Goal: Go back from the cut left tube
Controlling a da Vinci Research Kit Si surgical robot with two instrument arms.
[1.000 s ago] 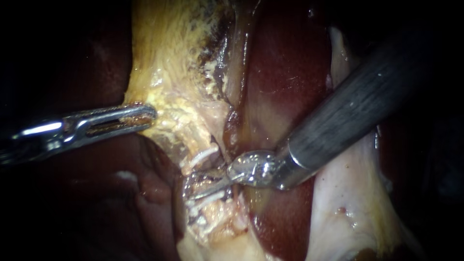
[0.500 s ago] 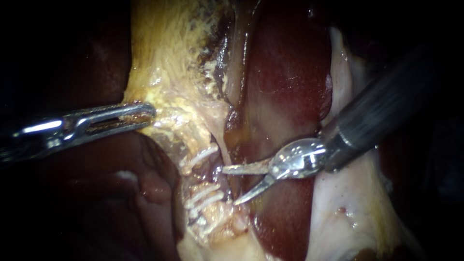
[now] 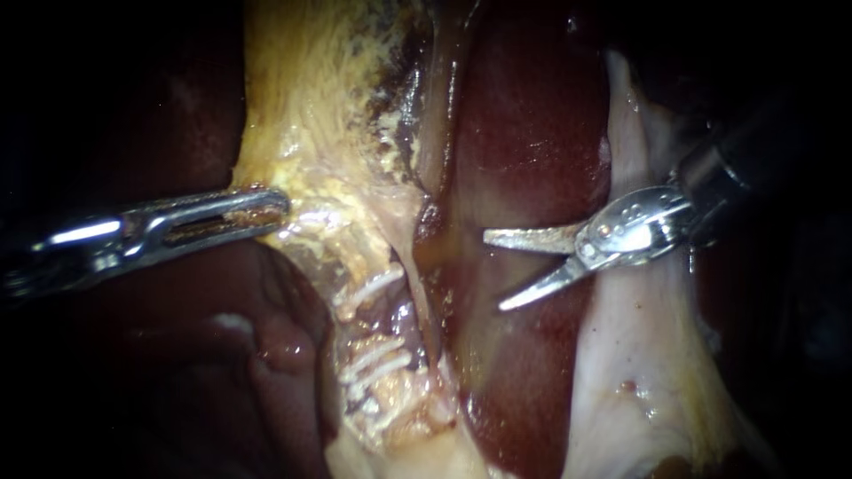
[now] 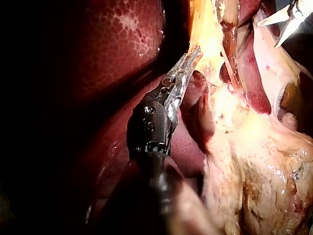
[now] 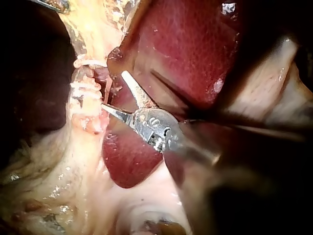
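The clipped tube [image 3: 383,324] runs down the middle of the endoscope view, with a white clip [image 3: 366,288] above a gap and more clips [image 3: 377,362] below it. My right instrument [image 3: 494,271] hangs over the dark red liver [image 3: 524,133], well to the right of the tube, its two pointed blades open and empty. In the right wrist view the blades [image 5: 115,89] stand just off the clips [image 5: 84,85]. My left instrument [image 3: 262,213] has its jaws shut on the yellowish tissue [image 3: 311,191] above the tube; the left wrist view shows this grip [image 4: 188,58].
A pale flap of tissue [image 3: 639,355] lies under the right instrument's shaft at the right. Yellow, fatty tissue [image 4: 254,161] spreads ahead of and beside the left instrument. Dark liver [image 3: 177,372] fills the lower left.
My right instrument has drawn back from the clipped tube to the right and upward, and its blades now stand wide apart over the liver. The left instrument has held still.
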